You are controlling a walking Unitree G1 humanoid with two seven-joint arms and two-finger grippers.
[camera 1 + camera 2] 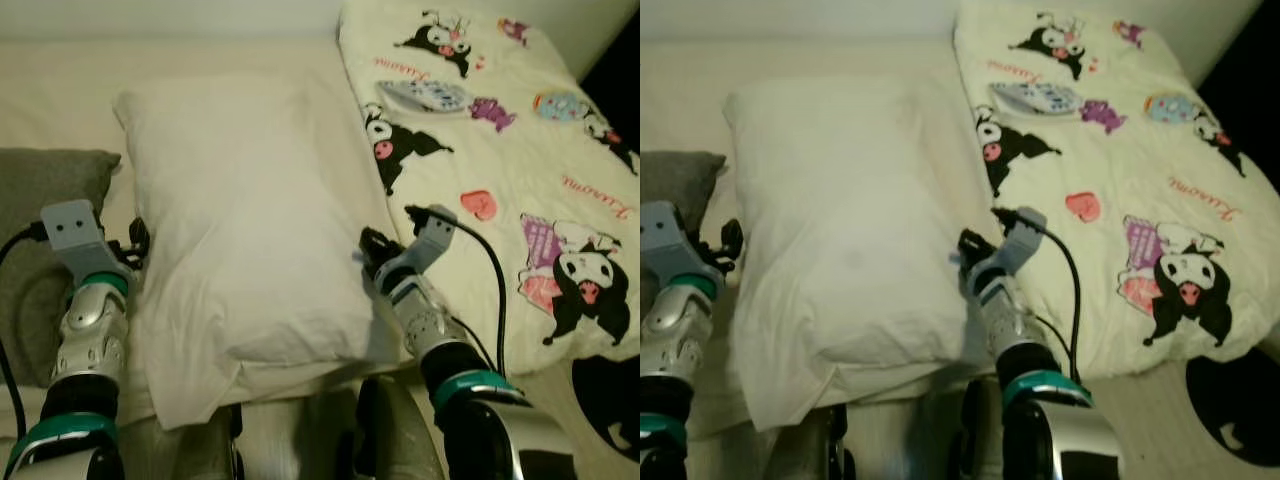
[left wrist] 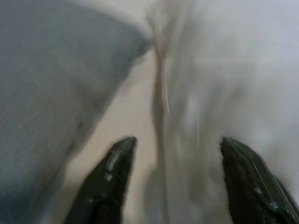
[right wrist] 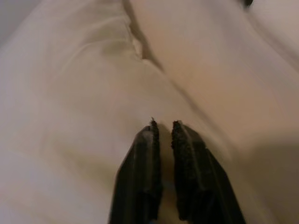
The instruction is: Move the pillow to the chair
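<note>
Cream bedding covers the bed (image 1: 60, 90), and on it the white pillow (image 1: 250, 240) is laid lengthwise, flanked on the robot's right by a cartoon-printed quilt (image 1: 520, 170) and on its left by a grey cushion (image 1: 40, 230). No chair is seen from the head, so the carrying has yet to begin; the step in hand is judged to be the taking hold of the pillow from both sides. The left gripper (image 2: 177, 182) is placed at the pillow's left edge, between it and the grey cushion, with its two fingers spread wide and a fold of the pillow's edge lying in the gap between them, not yet pinched. The right gripper (image 3: 163, 140) is set at the pillow's right edge, beside the quilt, and its fingers are drawn nearly together with only a narrow slit between them; whether any fabric is caught in that slit cannot be told, since the wrist picture is soft there. Printed cartoon figures are seen on the quilt. For the next move, the left fingers would need to be closed on the fold, a firm hold on the right would need confirming, and the pillow could then be lifted clear of the bed by both arms together.
</note>
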